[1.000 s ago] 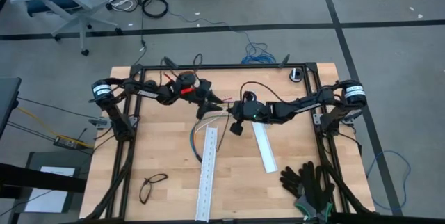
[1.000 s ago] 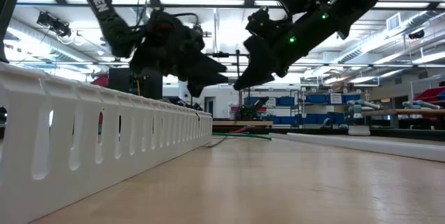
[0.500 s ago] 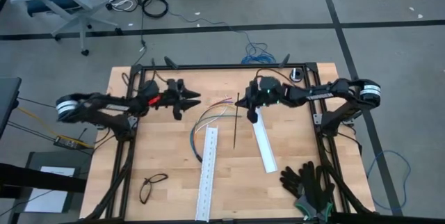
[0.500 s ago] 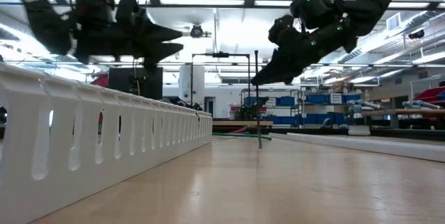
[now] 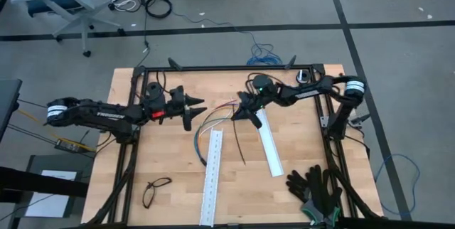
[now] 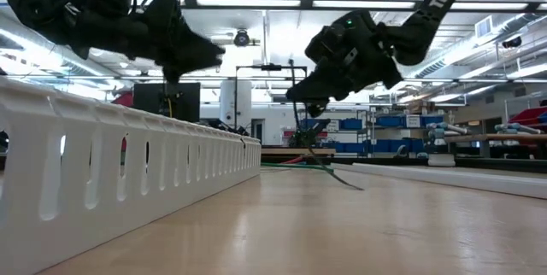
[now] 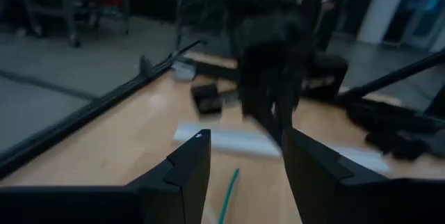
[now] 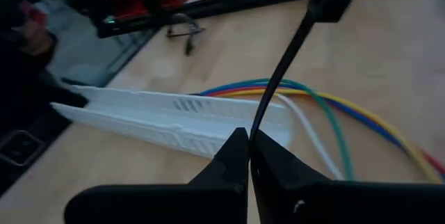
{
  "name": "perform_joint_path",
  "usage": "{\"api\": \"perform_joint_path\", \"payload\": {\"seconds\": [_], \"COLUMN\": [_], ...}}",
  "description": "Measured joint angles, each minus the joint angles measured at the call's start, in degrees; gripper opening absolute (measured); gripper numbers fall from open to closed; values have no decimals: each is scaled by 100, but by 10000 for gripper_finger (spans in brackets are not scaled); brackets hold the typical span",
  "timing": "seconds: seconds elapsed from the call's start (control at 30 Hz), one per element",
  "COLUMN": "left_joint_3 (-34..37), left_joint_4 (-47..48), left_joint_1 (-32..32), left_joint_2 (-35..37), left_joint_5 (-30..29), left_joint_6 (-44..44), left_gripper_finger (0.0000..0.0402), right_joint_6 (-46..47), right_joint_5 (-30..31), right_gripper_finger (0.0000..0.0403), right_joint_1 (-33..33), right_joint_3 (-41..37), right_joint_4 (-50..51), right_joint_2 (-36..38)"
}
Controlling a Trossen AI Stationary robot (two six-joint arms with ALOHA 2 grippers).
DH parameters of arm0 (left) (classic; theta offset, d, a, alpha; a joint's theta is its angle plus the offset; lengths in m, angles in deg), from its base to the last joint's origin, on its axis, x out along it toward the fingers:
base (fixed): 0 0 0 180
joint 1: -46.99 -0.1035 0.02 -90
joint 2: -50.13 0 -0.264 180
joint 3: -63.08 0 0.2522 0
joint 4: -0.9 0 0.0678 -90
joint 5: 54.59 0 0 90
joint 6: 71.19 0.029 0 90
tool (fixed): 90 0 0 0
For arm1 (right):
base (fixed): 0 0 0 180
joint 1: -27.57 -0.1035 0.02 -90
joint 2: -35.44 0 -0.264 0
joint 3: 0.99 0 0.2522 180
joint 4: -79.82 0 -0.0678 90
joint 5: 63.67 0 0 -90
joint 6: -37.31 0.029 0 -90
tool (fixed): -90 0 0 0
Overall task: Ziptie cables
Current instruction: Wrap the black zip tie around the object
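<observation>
Black zip tie, high view: pinched in the closed right gripper, trailing onto the table beside the cables, which fan between both arms; left gripper, part open and empty, waits just beside them. Right wrist view: tie crosses over the wires, so threading it under the bundle is likely next. Low view: cables mostly hidden behind the white rail.

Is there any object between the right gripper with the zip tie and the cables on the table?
Nothing visible does. The right gripper, shut on the black zip tie, hangs beside the cables; only bare table lies between them. The long white rail lies nearer the front edge.
</observation>
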Motion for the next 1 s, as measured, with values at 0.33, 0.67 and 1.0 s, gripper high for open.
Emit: {"api": "perform_joint_path", "payload": {"seconds": [0.33, 0.67, 1.0], "left_joint_3": [-21, -1112, -1876], "left_joint_4": [-2164, -3346, -3267], "left_joint_1": [2, 0, -50], "left_joint_2": [-1527, -3216, -3860], "left_joint_5": [1316, 2531, 3112], "left_joint_6": [67, -33, -60], "left_gripper_finger": [151, 151, 151], "right_joint_6": [38, 79, 116], "right_joint_5": [-324, -327, -353], "right_gripper_finger": [0, 0, 0], "right_joint_1": [-448, -598, -597], "right_joint_3": [387, 458, 456], "right_joint_4": [-216, -60, 105], "right_joint_2": [-29, -29, -29]}}
